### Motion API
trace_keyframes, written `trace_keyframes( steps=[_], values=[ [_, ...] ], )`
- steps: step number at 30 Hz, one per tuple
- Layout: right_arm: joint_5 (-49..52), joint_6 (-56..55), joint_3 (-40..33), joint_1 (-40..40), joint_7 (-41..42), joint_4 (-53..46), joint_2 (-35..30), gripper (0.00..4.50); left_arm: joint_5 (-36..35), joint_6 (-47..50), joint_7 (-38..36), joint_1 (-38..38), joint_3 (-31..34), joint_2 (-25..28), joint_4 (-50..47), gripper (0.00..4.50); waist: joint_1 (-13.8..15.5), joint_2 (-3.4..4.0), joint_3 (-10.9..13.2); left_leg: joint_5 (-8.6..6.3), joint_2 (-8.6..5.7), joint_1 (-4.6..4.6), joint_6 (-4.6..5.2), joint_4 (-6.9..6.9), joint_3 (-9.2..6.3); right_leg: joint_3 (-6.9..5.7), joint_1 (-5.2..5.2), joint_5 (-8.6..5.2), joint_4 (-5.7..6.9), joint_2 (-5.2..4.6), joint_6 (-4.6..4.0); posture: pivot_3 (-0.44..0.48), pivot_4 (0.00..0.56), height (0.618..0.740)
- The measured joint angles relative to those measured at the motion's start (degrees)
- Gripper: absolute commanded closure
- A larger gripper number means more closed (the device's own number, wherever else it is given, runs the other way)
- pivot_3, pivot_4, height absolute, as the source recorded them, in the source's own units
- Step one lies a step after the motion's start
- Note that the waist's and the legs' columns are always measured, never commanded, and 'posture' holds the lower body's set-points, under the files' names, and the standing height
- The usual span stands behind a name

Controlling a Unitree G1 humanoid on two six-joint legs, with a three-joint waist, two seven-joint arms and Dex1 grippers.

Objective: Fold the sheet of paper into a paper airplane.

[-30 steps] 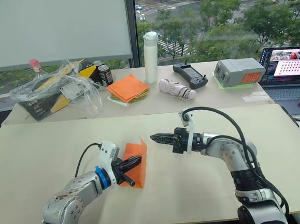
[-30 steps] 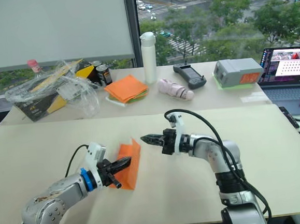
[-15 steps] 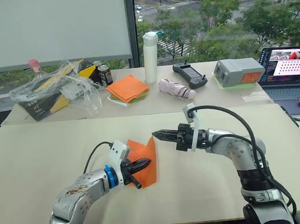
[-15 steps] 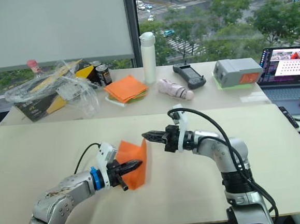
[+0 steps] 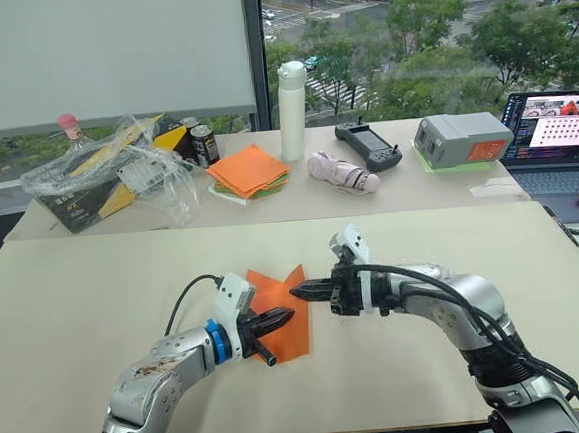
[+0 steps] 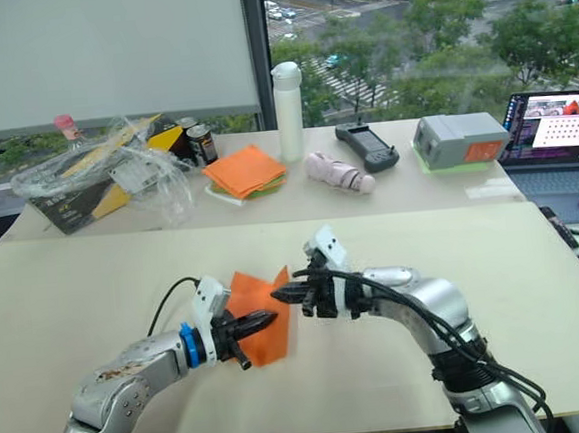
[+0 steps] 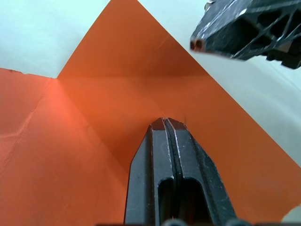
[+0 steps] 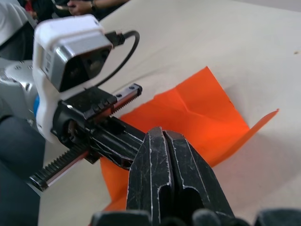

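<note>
Your left claw (image 5: 278, 321) is clenched over the sheet of paper (image 5: 285, 295), its two black fingers pressed together with nothing between them and their tips on top of the orange sheet near the middle of the near worktop (image 5: 95, 292). You can judge this from the left wrist view, where the closed finger tips sit against the orange surface just short of a crease that runs to a pointed flap. The sheet is partly folded: its lower part lies on the worktop while the upper edge stands up in two raised points with a notch between them. Pressing on it this way anchors the sheet, so the other arm can work on the standing flap without the paper sliding.

Your right claw (image 5: 300, 292) is also clenched, with nothing between its fingers. Its tip points toward the left claw and sits right at the raised right-hand edge of the sheet; whether it touches the paper is hard to tell. A closed tip suits pressing or pushing a flap over rather than gripping it, so this looks like the start of a creasing stroke.

Well apart on the far worktop lie a pile of orange and green sheets (image 5: 248, 170), a white bottle (image 5: 291, 109) and a laptop (image 5: 556, 132), none of them in your way. The paper airplane is not yet formed.
</note>
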Motion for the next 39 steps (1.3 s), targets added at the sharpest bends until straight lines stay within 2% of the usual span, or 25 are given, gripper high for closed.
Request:
trace_keyframes(
  steps=[13, 22, 31, 39],
  values=[
    [-9.56, -6.0, 7.23, 1.49, 0.52, 0.85, -2.23, 4.47, 0.37, -0.47, 0.0, 1.9, 0.59, 0.03, -0.02, 4.47, -0.09, 0.0, 0.0, 0.0, 0.01, 0.02, 0.0, 0.0, 0.0, 0.0, 0.0, 0.0, 0.0, 0.01, 0.0, 0.0, 0.15, 0.74],
    [-12.08, -6.81, 7.58, 2.03, 1.39, 1.22, -2.23, 4.47, 2.29, -3.14, -0.85, 6.96, 2.55, 1.81, 0.7, 4.47, 0.08, 0.0, 0.0, 0.0, 0.0, 0.02, 0.0, 0.0, 0.0, 0.0, 0.01, 0.0, -0.02, -0.01, 0.0, 0.0, 0.15, 0.74],
    [-15.48, -7.04, 8.49, 3.69, 1.12, 2.53, -2.13, 4.47, 3.56, -6.47, -0.89, 6.48, 2.83, 0.23, 3.41, 4.47, 0.13, 0.0, 0.0, 0.0, 0.0, 0.06, 0.0, 0.01, 0.0, 0.0, 0.04, 0.0, 0.0, -0.01, 0.0, 0.0, 0.15, 0.74],
    [-15.52, -8.6, 6.65, 5.73, -0.83, 4.31, 1.08, 4.47, 4.27, -6.36, -0.49, 6.14, 2.68, -0.18, 3.4, 4.47, 0.08, -0.01, -0.01, 0.0, 0.01, 0.13, 0.0, 0.01, 0.0, 0.0, 0.08, 0.0, 0.04, 0.0, 0.0, 0.0, 0.15, 0.74]
  ],
)
